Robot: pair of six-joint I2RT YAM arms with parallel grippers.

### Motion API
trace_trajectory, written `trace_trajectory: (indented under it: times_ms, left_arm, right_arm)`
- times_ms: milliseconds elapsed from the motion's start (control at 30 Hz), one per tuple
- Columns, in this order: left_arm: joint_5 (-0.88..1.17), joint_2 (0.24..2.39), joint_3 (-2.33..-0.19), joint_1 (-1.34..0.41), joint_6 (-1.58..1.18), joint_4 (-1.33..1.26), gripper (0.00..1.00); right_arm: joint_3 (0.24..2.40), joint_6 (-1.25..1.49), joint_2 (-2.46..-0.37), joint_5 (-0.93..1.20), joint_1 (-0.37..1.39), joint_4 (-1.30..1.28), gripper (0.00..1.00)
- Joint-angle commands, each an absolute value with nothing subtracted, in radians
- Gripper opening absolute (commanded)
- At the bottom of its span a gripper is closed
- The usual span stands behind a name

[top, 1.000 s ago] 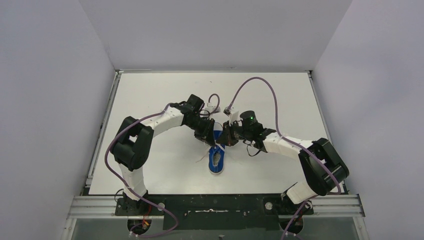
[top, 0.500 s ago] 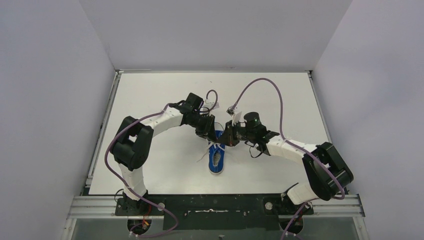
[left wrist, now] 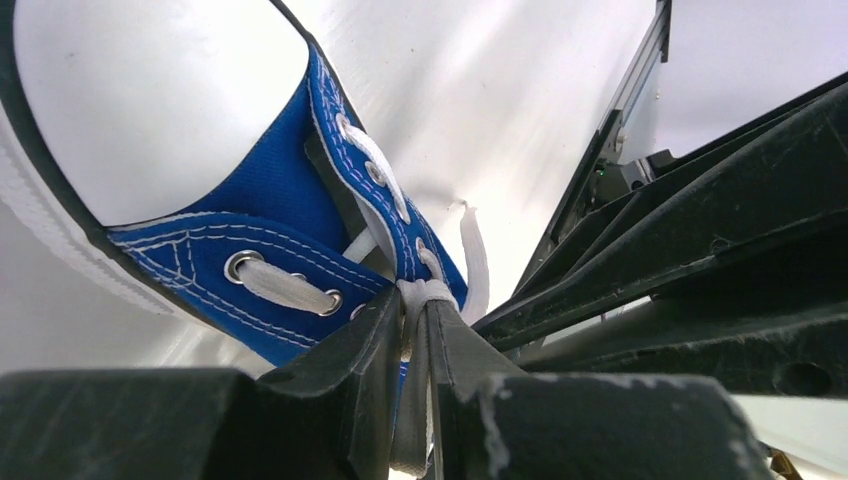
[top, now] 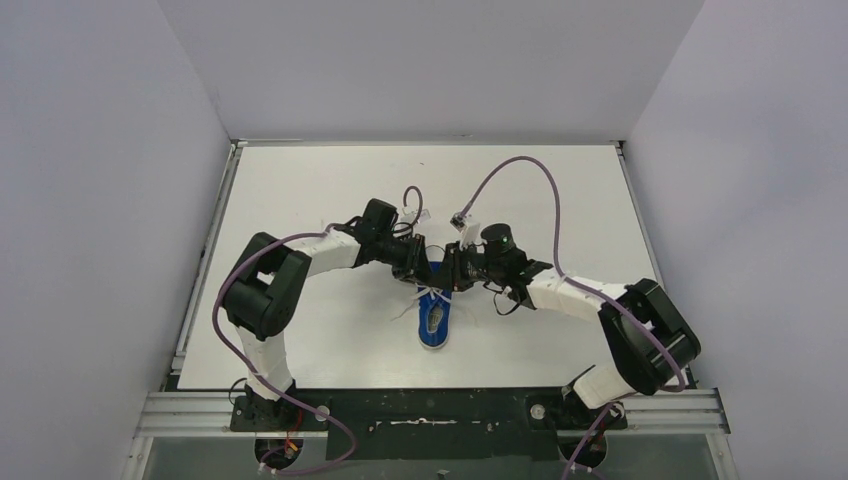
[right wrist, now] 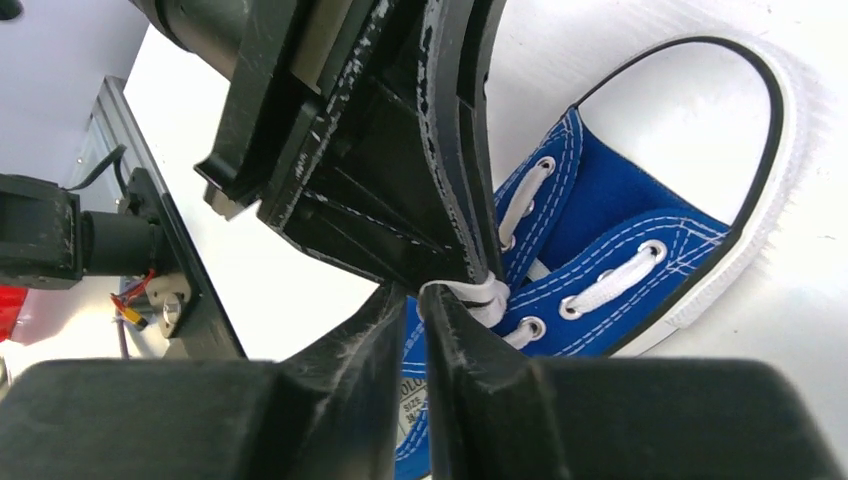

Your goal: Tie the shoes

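Left wrist: jaws pinch lace (left wrist: 410, 420); top external hides grip

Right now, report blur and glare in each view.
Top external: even light, sharp, but the blue sneaker is tiny. Left wrist: the left gripper pinching a white lace is blurred, the white toe cap blows out. Right wrist: the right gripper is blurred; the stitching is crisp.

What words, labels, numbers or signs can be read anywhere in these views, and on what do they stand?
"OLO", cut off at its left: small white label on the blue sneaker, seen in the right wrist view just past the jaws.
Lines beneath it on the same label: too small to read.
Nothing else readable in any view.
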State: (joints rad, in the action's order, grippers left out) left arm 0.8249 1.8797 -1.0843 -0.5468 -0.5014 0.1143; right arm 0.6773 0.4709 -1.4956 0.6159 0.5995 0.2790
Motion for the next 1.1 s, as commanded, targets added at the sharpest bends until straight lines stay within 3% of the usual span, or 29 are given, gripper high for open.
trace_trajectory:
  times_ms: [0, 100, 200, 367, 500, 733, 1067]
  left_arm:
    - [0.868, 1.892, -1.062, -0.551, -0.549, -0.062, 0.13]
    - [0.866, 1.898, -1.061, -0.551, -0.548, -0.065, 0.13]
    - [0.865, 1.901, -1.06, -0.551, -0.537, -0.054, 0.13]
    - [0.875, 1.907, -1.06, -0.548, -0.516, -0.028, 0.12]
    - [0.876, 1.904, -1.063, -0.546, -0.502, -0.008, 0.12]
    - [0.888, 1.906, -1.072, -0.545, -0.501, -0.003, 0.12]
    - [0.905, 1.916, -1.086, -0.541, -0.499, -0.002, 0.12]
  right_arm:
    - [0.772, 0.501, -1.453, 0.598, 0.613, 0.172, 0.25]
    - [0.738, 0.537, -1.359, 0.579, 0.581, 0.12, 0.44]
    - [0.7, 0.59, -1.271, 0.551, 0.552, 0.078, 0.49]
    - [0.671, 0.547, -1.236, 0.539, 0.474, 0.04, 0.44]
    - [0.655, 0.396, -1.294, 0.659, 0.402, 0.126, 0.33]
    - [0.716, 0.171, -1.45, 0.866, 0.388, 0.16, 0.32]
    - [0.719, 0.174, -1.526, 0.881, 0.425, 0.249, 0.29]
